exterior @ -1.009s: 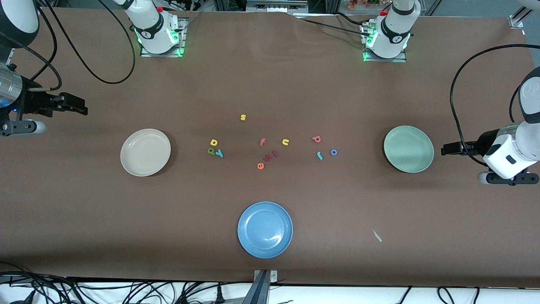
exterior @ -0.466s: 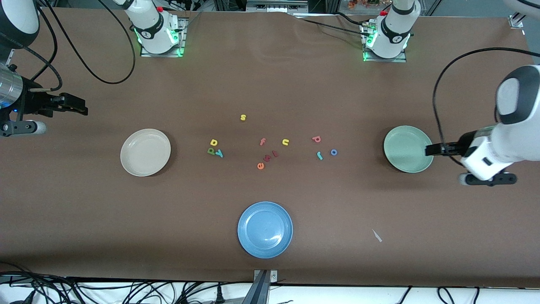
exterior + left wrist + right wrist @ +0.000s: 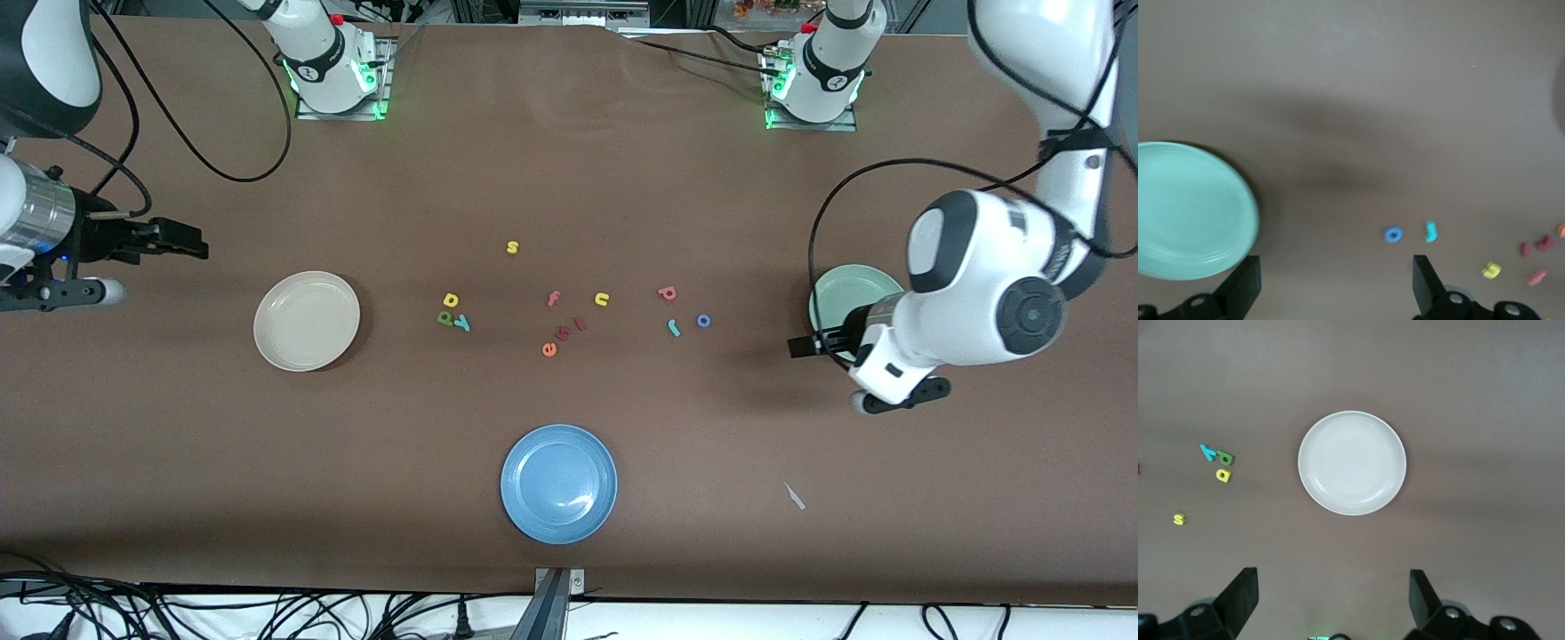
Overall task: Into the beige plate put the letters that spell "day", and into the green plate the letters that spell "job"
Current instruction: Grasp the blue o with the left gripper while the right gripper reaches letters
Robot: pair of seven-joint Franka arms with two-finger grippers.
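1. On the brown table (image 3: 569, 160), between the two clusters of task letters, lie a pink f (image 3: 553, 299), a yellow u (image 3: 602, 300), an orange e (image 3: 549, 349) and two small reddish letters (image 3: 570, 329); a yellow s (image 3: 512, 247) lies farther from the front camera.
2. Nearest the front camera sits a blue plate (image 3: 558, 483), with nothing in it.
3. Yellow d (image 3: 451, 300), green a (image 3: 444, 317) and teal y (image 3: 461, 324) huddle together on the table, toward the beige plate (image 3: 307, 320), which holds nothing.
4. Pinkish-red b (image 3: 667, 292), teal j (image 3: 674, 328) and blue o (image 3: 703, 320) lie near one another on the table, toward the green plate (image 3: 831, 289).
5. From the front, the left arm hides much of the green plate; the left wrist view shows its dish bare (image 3: 1185, 210).
6. Left gripper (image 3: 803, 346) hangs over the table beside the green plate's edge, fingers (image 3: 1245, 287) spread wide, holding nothing.
7. Right gripper (image 3: 188, 244) hangs over the table near the beige plate, fingers (image 3: 1238, 597) wide apart and empty.
8. Only the right wrist view shows the beige plate (image 3: 1352, 463) from straight above.
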